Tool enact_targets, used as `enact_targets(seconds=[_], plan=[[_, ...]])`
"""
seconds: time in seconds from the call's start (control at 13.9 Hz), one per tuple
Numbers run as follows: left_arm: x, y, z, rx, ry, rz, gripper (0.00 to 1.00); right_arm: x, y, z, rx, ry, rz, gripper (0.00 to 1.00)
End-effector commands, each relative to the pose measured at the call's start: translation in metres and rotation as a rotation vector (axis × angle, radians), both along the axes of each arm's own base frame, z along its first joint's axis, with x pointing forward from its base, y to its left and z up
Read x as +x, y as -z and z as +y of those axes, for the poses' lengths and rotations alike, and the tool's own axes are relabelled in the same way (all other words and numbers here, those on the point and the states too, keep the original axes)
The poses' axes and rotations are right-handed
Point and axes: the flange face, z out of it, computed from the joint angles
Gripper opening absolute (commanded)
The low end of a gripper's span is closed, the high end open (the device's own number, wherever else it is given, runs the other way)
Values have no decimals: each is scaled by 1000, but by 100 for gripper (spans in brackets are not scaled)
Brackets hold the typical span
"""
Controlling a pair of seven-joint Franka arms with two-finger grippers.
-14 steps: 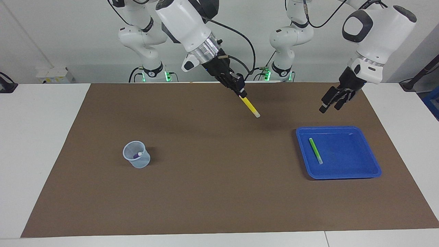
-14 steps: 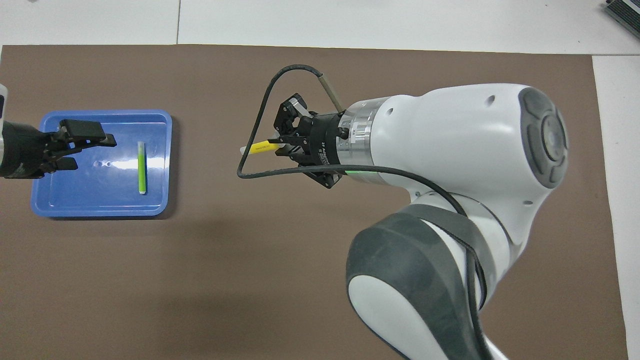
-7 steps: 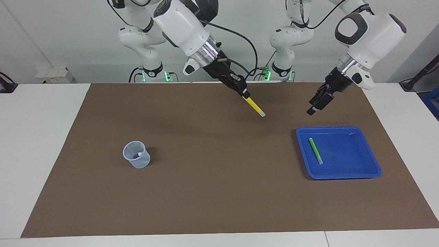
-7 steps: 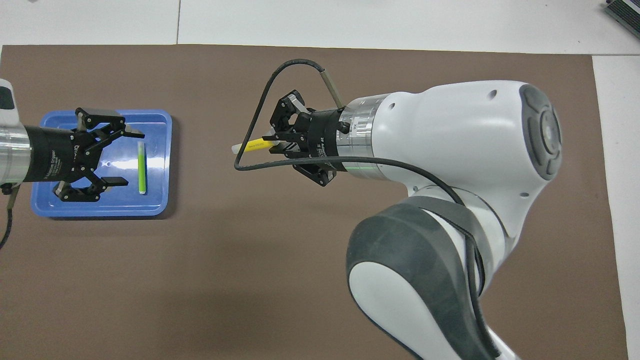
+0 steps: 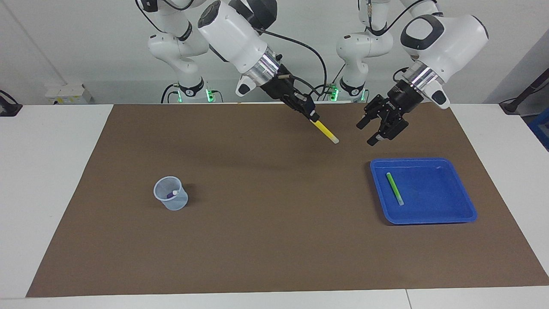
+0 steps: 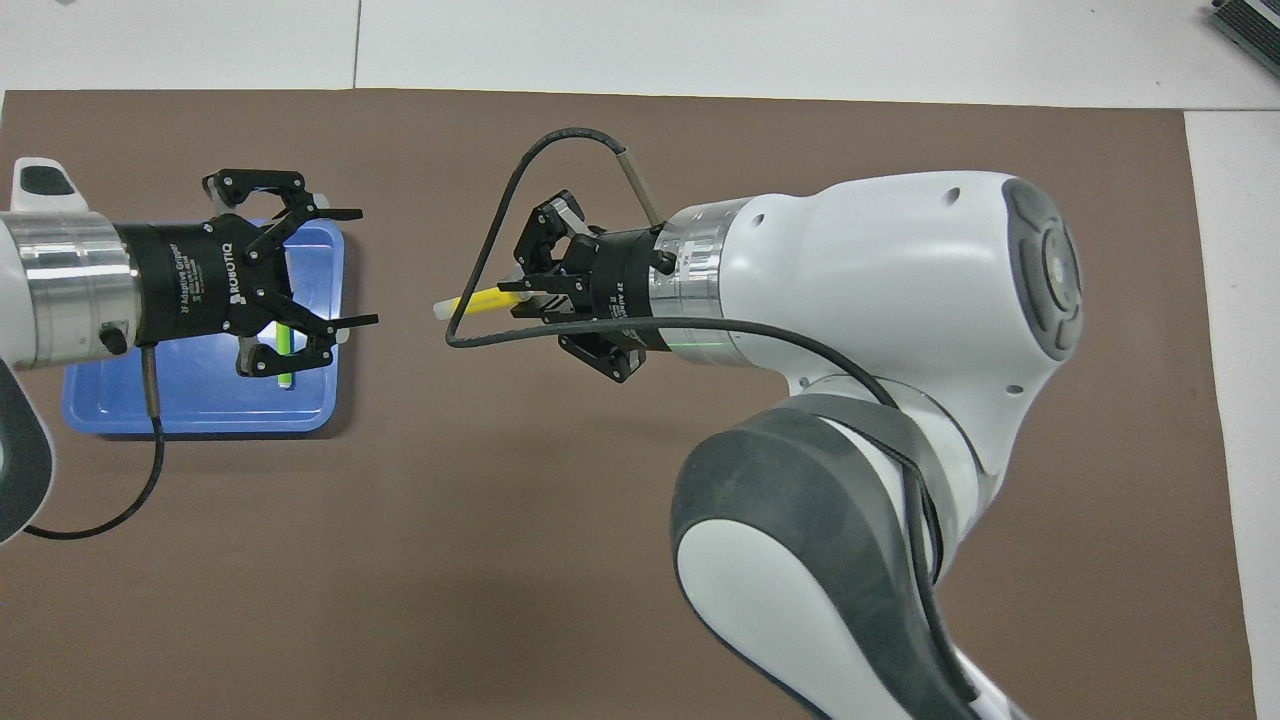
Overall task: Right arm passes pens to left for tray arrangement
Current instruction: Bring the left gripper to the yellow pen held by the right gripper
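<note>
Right end effector [image 5: 312, 116]: raised in the upper centre of the facing view, over the brown mat [image 5: 266, 240]; its fingertips are pinched tight on the yellow pen [image 5: 325, 131].
Yellow pen: held in the air by its upper end, slanting down toward the lower right of the facing view, whitish tip lowest; in the overhead view [image 6: 478, 299] it points toward the left of the frame, at the other end effector.
Left end effector [image 5: 374, 133]: raised in the upper right of the facing view, just beside the pen's whitish tip but apart from it; jaws spread wide with nothing between them. In the overhead view [image 6: 352, 268] it covers the tray's edge toward the middle of the desk.
Tray [image 5: 454, 171]: blue, flat on the mat at the right of the facing view; left of frame in the overhead view [image 6: 110, 400].
Green pen [image 5: 394, 188]: lying in the tray, near the tray's edge toward the middle of the desk; mostly hidden under the left end effector in the overhead view.
Cup [image 5: 171, 193]: small, translucent, standing on the mat at the centre left of the facing view.
Purple pen [image 5: 172, 194]: inside the cup, whitish end up.
Desk [image 5: 55, 171]: white, with the brown mat covering most of it.
</note>
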Motion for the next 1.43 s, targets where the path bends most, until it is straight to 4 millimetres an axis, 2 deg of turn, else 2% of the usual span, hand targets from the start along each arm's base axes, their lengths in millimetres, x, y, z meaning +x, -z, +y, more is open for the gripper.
enact_targets(seconds=[0.0,0.29,0.57,0.65,0.86,0.93,1.08,1.22,1.36], plan=[[-5,1,-12,-43,-71,37,87,-1,2,0,22,-16,13,0],[-19,6,-46,-51,-48,81,87,-2,3,1,19,-24,23,0],[-29,20,-55,-39,-42,107,87,-4,3,2,19,-19,34,0],[-31,18,-55,-39,-40,103,87,-4,3,3,17,-21,36,0],[-35,18,-65,-38,-23,101,77,-4,4,3,16,-22,38,0],[-35,19,-66,-37,-21,103,67,-5,4,3,16,-23,38,0],[-34,18,-66,-38,-17,105,40,-5,4,4,14,-25,38,0],[-35,17,-66,-38,-15,106,0,-4,4,3,14,-24,39,0],[-35,16,-66,-38,-12,105,0,-5,4,3,14,-24,38,0]])
